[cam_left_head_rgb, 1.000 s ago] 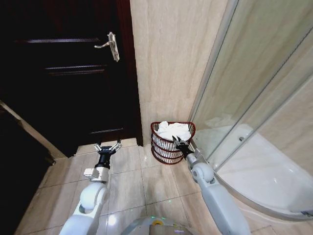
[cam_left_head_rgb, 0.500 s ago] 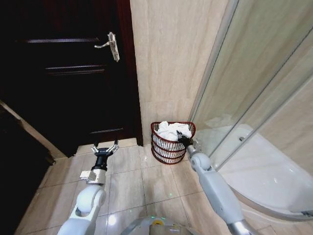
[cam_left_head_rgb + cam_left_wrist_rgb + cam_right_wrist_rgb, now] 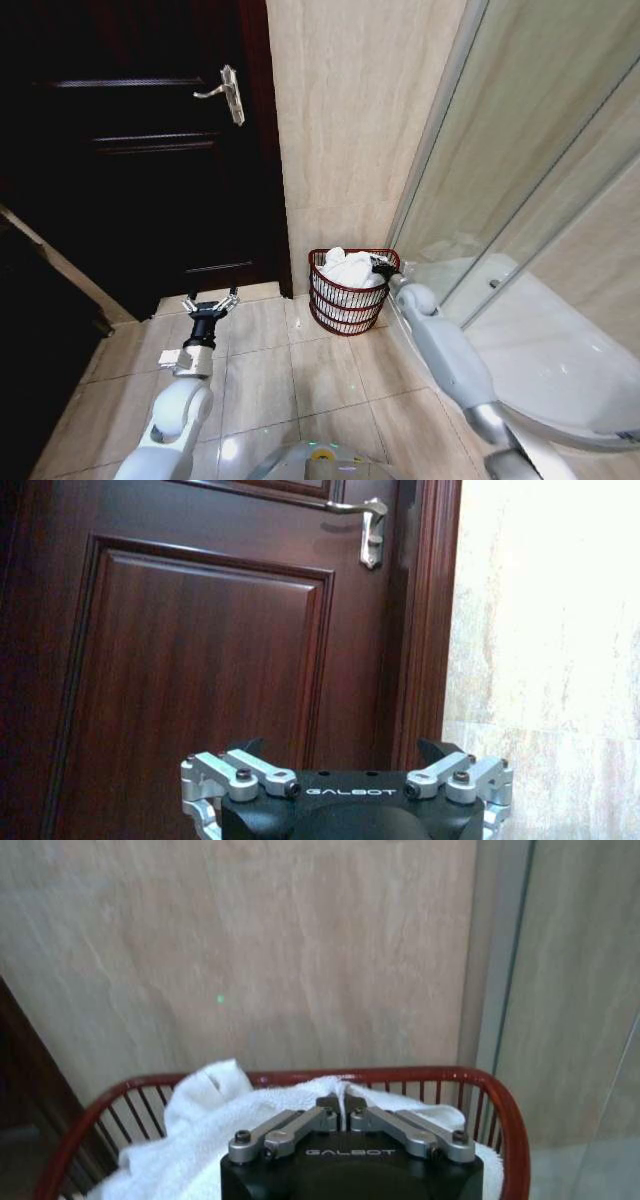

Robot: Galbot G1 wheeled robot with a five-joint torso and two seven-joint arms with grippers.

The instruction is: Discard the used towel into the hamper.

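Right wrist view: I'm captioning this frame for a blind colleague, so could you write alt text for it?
The right gripper, closed, pinches a white towel that lies piled inside a round dark red wire hamper. The hamper stands against a beige tiled wall, with a glass shower panel beside it.

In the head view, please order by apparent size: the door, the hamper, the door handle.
1. Door, largest.
2. Hamper, holding the white towel.
3. Door handle, smallest.
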